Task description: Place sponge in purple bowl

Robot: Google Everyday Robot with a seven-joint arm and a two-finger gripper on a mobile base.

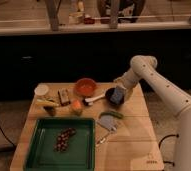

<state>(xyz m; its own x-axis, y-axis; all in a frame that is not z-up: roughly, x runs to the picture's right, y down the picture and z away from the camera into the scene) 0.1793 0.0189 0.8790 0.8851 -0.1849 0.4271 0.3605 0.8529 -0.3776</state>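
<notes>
A wooden table (134, 145) is standing in front of a dark counter. At its far left corner a white cup (41, 90) is sitting, and just near of it a yellow banana (46, 103) is lying beside a small brown item (64, 96) that I cannot identify. A green tray (36, 155) is taking up the near left part of the table, with dark red grapes (64, 139) lying in its middle. Further right, an orange bowl (85, 86) is sitting at the far edge, and a small orange object (77, 107) is resting by the tray's far right corner. A white utensil (92, 100) is lying between the orange bowl and the purple bowl (110, 93). The sponge (118, 96) is showing as a pale blue block at the right side of the purple bowl, over or in it, right at the tip of the gripper (120, 95). The gripper is reaching down to the bowl from the right on a white arm (164, 90); whether it is gripping the sponge or open cannot be told. Near of the bowl a green vegetable (115, 114) and a grey utensil (108, 124) are lying on the table
</notes>
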